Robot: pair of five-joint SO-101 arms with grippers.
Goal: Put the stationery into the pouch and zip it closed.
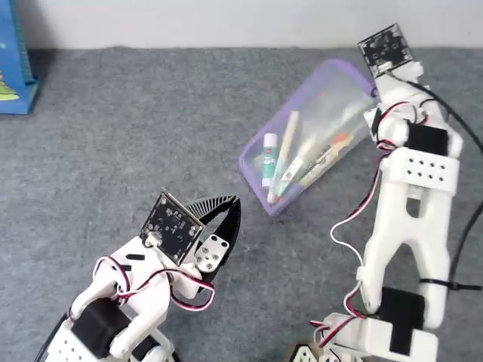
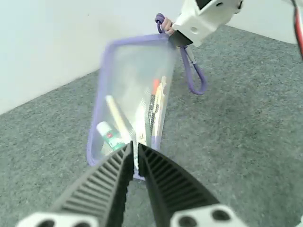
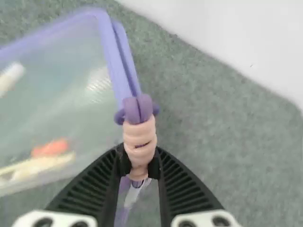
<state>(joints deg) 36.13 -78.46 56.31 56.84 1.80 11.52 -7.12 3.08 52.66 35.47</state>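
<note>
Grey felt mat (image 1: pixel 151 136) | right gripper (image 3: pixel 138 163) clamped on zipper pull (image 3: pixel 138 137) of one pouch (image 2: pixel 137 66) | left gripper (image 2: pixel 135 146) pinched together, empty (near pouch's end) | one glue stick (image 1: pixel 269 158) inside

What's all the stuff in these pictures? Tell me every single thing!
pouch: one, clear with purple edges, held up by the right gripper
glue stick: one, white and green, inside the pouch
other stationery: several pieces, cream, orange, dark, inside the pouch
strap: one, purple loop, pouch's far end
pull: one, peach, same end
box: one, blue, mat's far corner
mat: one, grey
left gripper: black, shut, by the pouch's near end
right gripper: black, shut on the pull
</note>
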